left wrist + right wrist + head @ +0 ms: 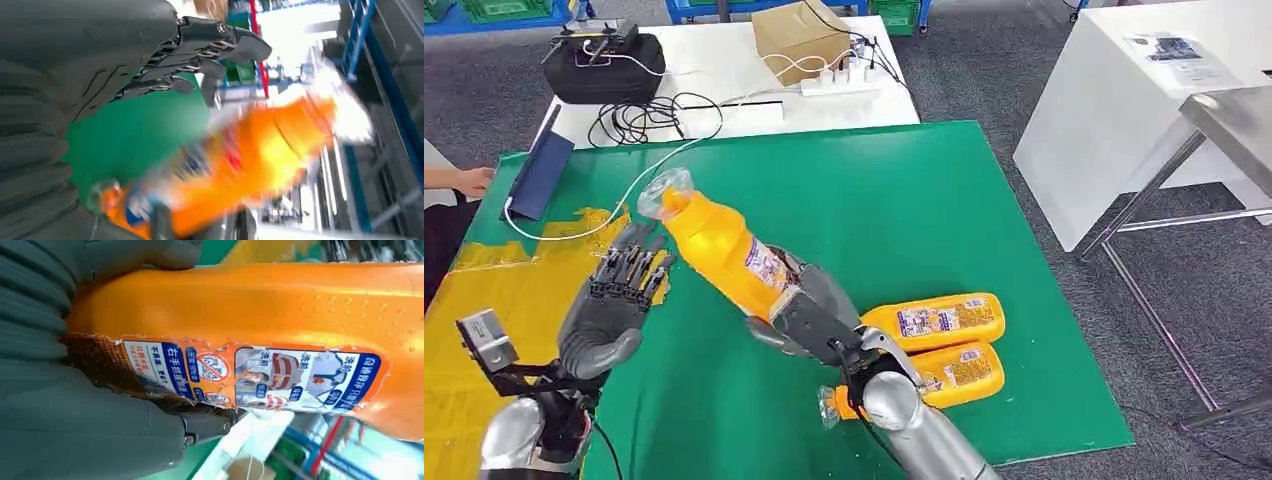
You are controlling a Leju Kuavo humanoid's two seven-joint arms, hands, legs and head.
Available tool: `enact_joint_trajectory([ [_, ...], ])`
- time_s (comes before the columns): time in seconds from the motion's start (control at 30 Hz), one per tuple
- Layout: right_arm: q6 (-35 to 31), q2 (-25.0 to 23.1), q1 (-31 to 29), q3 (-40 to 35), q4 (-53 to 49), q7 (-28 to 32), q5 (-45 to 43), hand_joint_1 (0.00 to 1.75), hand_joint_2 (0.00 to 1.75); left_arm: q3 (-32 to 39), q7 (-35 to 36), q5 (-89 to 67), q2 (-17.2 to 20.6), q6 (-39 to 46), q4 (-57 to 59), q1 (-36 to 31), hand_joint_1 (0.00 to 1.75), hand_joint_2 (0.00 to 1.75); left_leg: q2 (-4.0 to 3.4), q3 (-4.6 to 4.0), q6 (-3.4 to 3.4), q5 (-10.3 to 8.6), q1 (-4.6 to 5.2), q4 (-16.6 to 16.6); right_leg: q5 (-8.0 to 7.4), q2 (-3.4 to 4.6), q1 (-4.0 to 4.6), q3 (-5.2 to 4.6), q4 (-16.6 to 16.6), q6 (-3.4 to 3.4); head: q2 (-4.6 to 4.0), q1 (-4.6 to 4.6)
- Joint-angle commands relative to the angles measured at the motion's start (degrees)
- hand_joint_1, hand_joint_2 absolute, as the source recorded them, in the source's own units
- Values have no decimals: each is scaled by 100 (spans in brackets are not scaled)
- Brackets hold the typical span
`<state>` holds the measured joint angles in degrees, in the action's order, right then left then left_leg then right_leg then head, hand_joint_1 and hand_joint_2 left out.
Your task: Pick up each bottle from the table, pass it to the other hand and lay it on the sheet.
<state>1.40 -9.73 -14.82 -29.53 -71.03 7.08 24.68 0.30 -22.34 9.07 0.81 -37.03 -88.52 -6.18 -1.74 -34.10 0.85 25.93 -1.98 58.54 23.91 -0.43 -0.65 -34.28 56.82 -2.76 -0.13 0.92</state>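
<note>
**Bottle held over the green mat between two hands**

Over the green mat (904,200), taken as the landmark, the scene ran as follows from left to right. At the mat's far left edge a person's hand (469,181) rested beside a blue tablet (539,170) that leaned on the mat's corner. A yellow sheet (484,300) covered the mat's left part. Above the border between sheet and bare mat, the left hand (619,290) was raised with its fingers (220,45) spread and extended, holding nothing; its fingertips lay just beside the held bottle without clearly touching it. The held bottle (719,245), orange with a clear cap end, was tilted above the mat's middle, cap end pointing up and toward the mat's far left. The right hand (809,310) gripped its lower body around the label (250,375), thumb on one side and fingers on the other. The left wrist view showed the same bottle (260,155) blurred. Near the mat's front right edge two more orange bottles lay on their sides, touching each other: the farther bottle (944,318) and the nearer bottle (959,370), the latter partly hidden by the right arm. Beyond the mat's far edge stood a white table (724,70) carrying a black case (604,65), a cardboard box (799,35) and a power strip (844,80).
</note>
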Motion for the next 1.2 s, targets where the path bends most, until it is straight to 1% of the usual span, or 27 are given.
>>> enact_joint_trajectory([
  [0.03, 355, -318, -1135, -1150, 1705, -383, 96, 175, 175, -817, 50, 36, -42, 43, 177, -302, 0, 175, 2, 5, -7, -1, 3, -2, -2, 6, -2, 1, 2, 6, 0, 0],
  [0.1, 412, -465, -1264, -1465, 1884, -408, 92, 175, 175, -870, 59, 29, -56, 77, 300, -378, 0, 175, 8, 19, -16, 0, 5, -5, 1, 9, -3, 11, 4, 13, 0, -2],
  [0.17, 468, -559, -1289, -1701, 1877, -439, 105, 175, 175, -882, 67, 7, -61, 106, 388, -406, 0, 175, 2, 13, -8, 0, 3, -3, 1, 7, -2, 4, 4, 7, 0, 0],
  [0.27, 484, -593, -1349, -2002, 1791, -559, -5, 175, 175, -830, 56, -147, -79, 312, 475, -479, 0, 175, 12, 20, -13, 0, 4, -6, 4, 1, -3, 12, 3, 8, 0, -2],
  [0.33, 484, -601, -1357, -2042, 1760, -567, -21, 175, 175, -811, 52, -170, -79, 337, 500, -509, 0, 175, 16, 19, -15, 0, 5, -5, 5, -3, -4, 13, 5, 8, 0, 0],
  [0.47, 487, -564, -1368, -2207, 1628, -632, -102, 175, 175, -773, -20, -679, -76, 722, 547, -618, 0, 175, 26, 20, -16, -1, 7, -6, 7, -12, -5, 16, 4, 8, 0, -2],
  [0.57, 487, -564, -1368, -2207, 1628, -632, -102, 175, 175, -773, -20, -679, -76, 722, 547, -618, 0, 175, 14, 9, -10, -3, 7, -4, 3, -5, -6, 4, 5, 4, 0, 0],
  [0.6, 487, -564, -1368, -2207, 1628, -632, -102, 175, 175, -773, -20, -679, -76, 722, 547, -618, 0, 175, 26, 21, -17, -3, 10, -8, 6, -10, -8, 17, 4, 8, 0, 2],
  [0.63, 487, -564, -1368, -2207, 1628, -632, -102, 175, 175, -773, -20, -679, -76, 722, 547, -618, 0, 175, 18, 8, -10, -3, 3, -3, 2, -8, -2, 6, 3, 6, 0, 0],
  [0.8, 487, -564, -1368, -2207, 1628, -632, -102, 175, 175, -773, -20, -679, -76, 722, 547, -618, 0, 175, 20, 10, -11, -3, 4, -3, 3, -9, -3, 8, 4, 7, 0, 0],
  [0.83, 479, -555, -1366, -2233, 1635, -630, -104, 175, 175, -788, -92, -935, -63, 896, 521, -623, 0, 175, 24, 15, -14, -3, 5, -5, 4, -10, -4, 13, 4, 9, 0, 0],
  [0.87, 426, -512, -1343, -2292, 1653, -701, -147, 175, 175, -771, -221, -1791, -51, 1354, 697, -821, 175, 175, 25, 10, -11, -3, 2, -3, 4, -13, 0, 9, 3, 9, 0, 2],
  [0.97, 425, -502, -1342, -2290, 1658, -700, -146, 175, 175, -770, -223, -1791, -50, 1353, 697, -820, 175, 175, 37, 30, -20, -3, 9, -14, 9, -18, -6, 26, -3, 12, 0, 0],
  [1.0, 425, -502, -1342, -2290, 1658, -700, -146, 175, 175, -770, -223, -1791, -50, 1353, 697, -820, 175, 175, 23, 13, -10, -3, 3, -6, 4, -13, -2, 10, 0, 6, 0, 0],
  [1.03, 425, -502, -1342, -2290, 1658, -700, -146, 175, 175, -770, -223, -1791, -50, 1353, 697, -820, 175, 175, 34, 26, -18, -2, 8, -10, 8, -16, -6, 22, 0, 10, 0, 0],
  [1.07, 425, -502, -1342, -2290, 1658, -700, -146, 175, 175, -770, -223, -1791, -50, 1353, 697, -820, 175, 175, 18, 13, -11, -2, 3, -4, 3, -8, -1, 10, 0, 6, 0, 0],
  [1.2, 425, -502, -1342, -2290, 1658, -700, -146, 175, 175, -770, -223, -1791, -50, 1353, 697, -820, 175, 175, 29, 16, -12, -3, 4, -6, 6, -17, -2, 14, 1, 8, 0, 0],
])
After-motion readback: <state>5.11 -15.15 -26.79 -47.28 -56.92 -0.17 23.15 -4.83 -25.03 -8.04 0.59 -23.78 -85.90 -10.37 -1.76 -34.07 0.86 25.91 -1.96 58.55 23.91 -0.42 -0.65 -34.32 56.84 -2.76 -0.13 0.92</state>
